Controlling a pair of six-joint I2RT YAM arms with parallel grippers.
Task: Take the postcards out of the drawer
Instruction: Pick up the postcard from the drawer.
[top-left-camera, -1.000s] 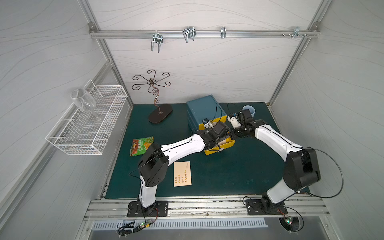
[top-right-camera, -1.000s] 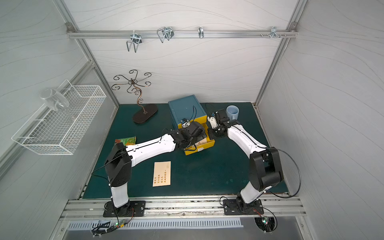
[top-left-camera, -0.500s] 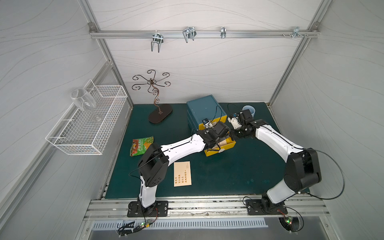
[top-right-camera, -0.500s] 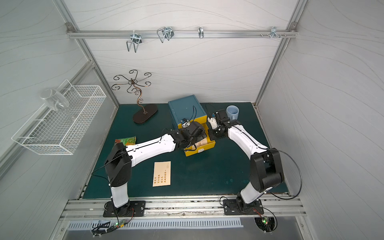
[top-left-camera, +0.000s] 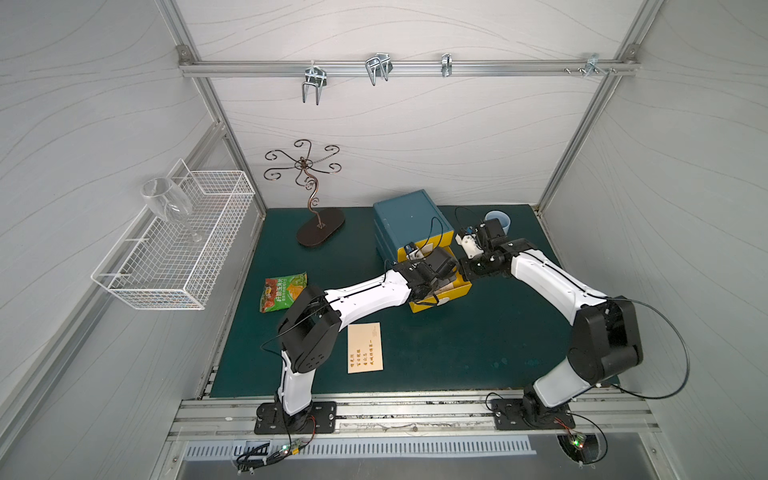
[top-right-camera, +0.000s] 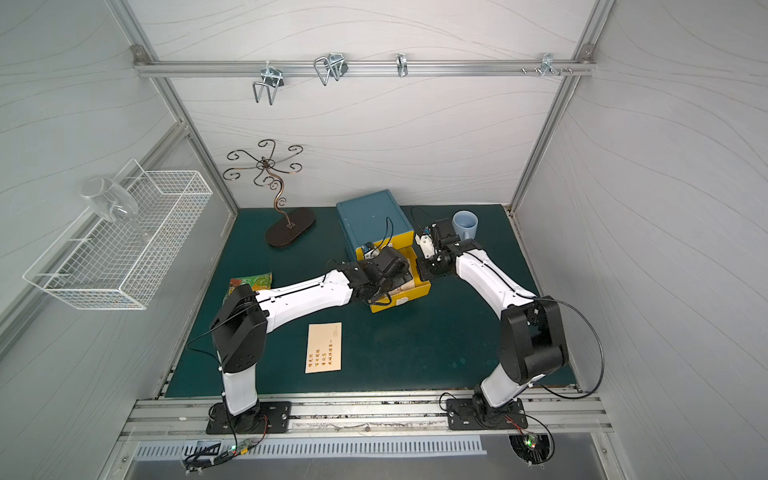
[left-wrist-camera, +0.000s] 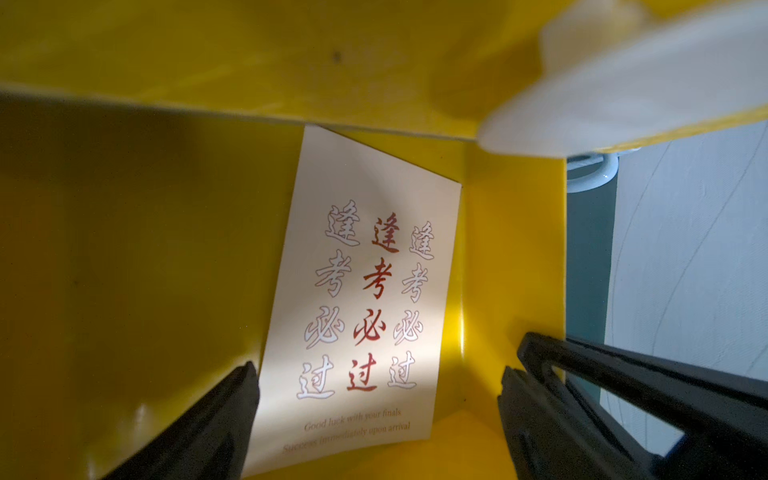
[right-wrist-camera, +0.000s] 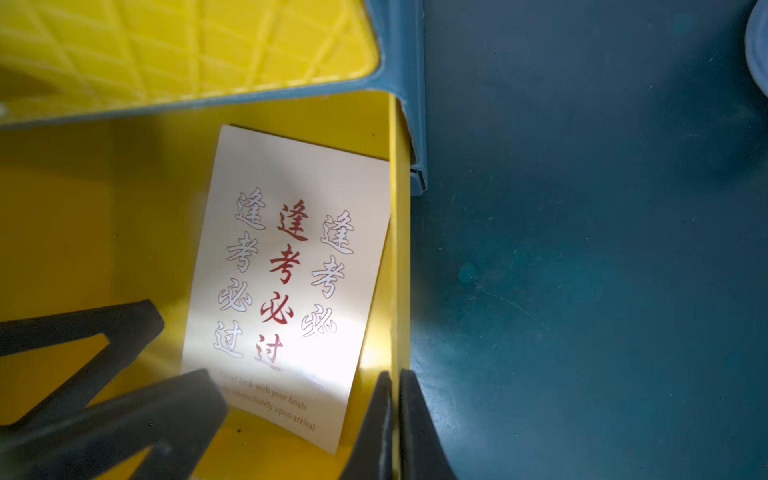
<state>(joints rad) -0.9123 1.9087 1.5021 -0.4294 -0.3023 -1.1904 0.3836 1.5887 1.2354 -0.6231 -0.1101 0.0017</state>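
Observation:
The yellow drawer (top-left-camera: 434, 305) (top-right-camera: 400, 302) stands pulled out of a teal cabinet (top-left-camera: 409, 220). One cream postcard (left-wrist-camera: 361, 299) (right-wrist-camera: 286, 270) with red and white Chinese characters lies on the drawer's floor against a side wall. My left gripper (left-wrist-camera: 380, 374) reaches down into the drawer, open, one finger on each side of the card's near end. My right gripper (right-wrist-camera: 395, 382) is shut on the drawer's side wall (right-wrist-camera: 397, 249), one finger inside and one outside. A second postcard (top-left-camera: 365, 347) (top-right-camera: 324, 347) lies flat on the green mat near the front.
A green-and-red snack packet (top-left-camera: 284, 291) lies left of the left arm. A blue cup (top-left-camera: 498, 221) stands behind the right wrist. A curly metal stand (top-left-camera: 320, 226) is at the back. A wire basket (top-left-camera: 174, 245) holding a glass hangs on the left wall.

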